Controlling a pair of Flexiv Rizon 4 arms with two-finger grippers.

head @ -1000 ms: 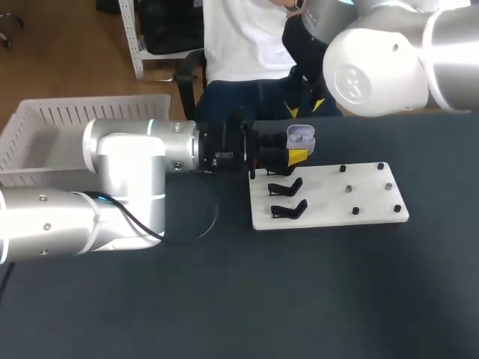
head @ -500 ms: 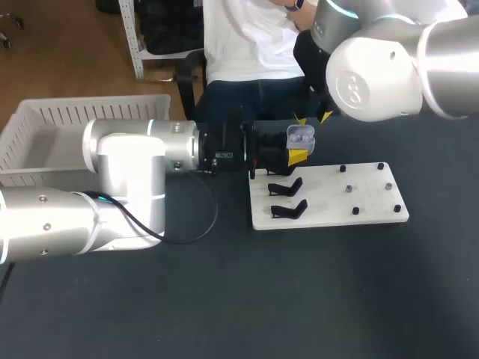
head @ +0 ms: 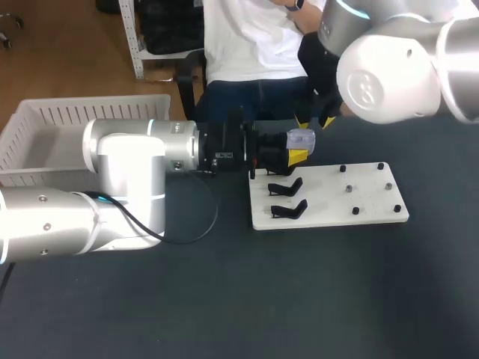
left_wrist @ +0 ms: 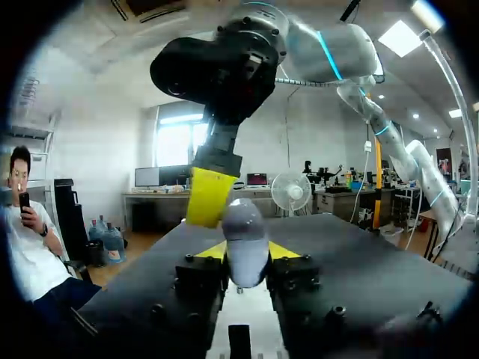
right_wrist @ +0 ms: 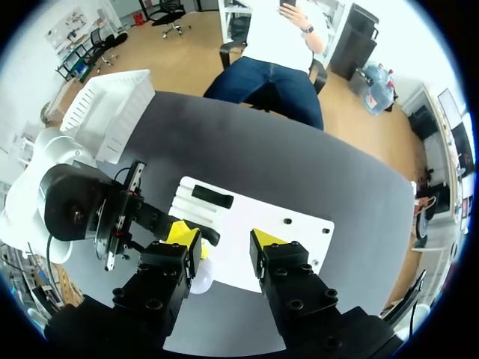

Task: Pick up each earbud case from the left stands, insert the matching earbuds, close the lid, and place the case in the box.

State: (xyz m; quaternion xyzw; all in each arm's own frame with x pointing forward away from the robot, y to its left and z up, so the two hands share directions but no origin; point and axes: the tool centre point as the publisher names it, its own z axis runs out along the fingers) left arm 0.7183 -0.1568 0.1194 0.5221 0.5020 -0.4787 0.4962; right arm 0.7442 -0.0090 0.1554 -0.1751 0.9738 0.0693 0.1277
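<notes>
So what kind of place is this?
Probably a robot test bench: a left arm and right arm hang over a dark table, the left gripper holds an earbud case, and a white board carries black stands.

Take the white board (head: 329, 196) as your mark. Bare table (head: 299, 299) runs along its near edge and past its right end, so you can pass there. At its far left corner the left gripper (head: 298, 154) clamps the earbud case (head: 301, 137), and the right gripper (head: 314, 120) hangs spread just beyond it. Three black stands (head: 287, 187) block the board's left strip, small pegs (head: 355, 211) dot its right half, and the left arm (head: 127, 172) bars the table to its left.
</notes>
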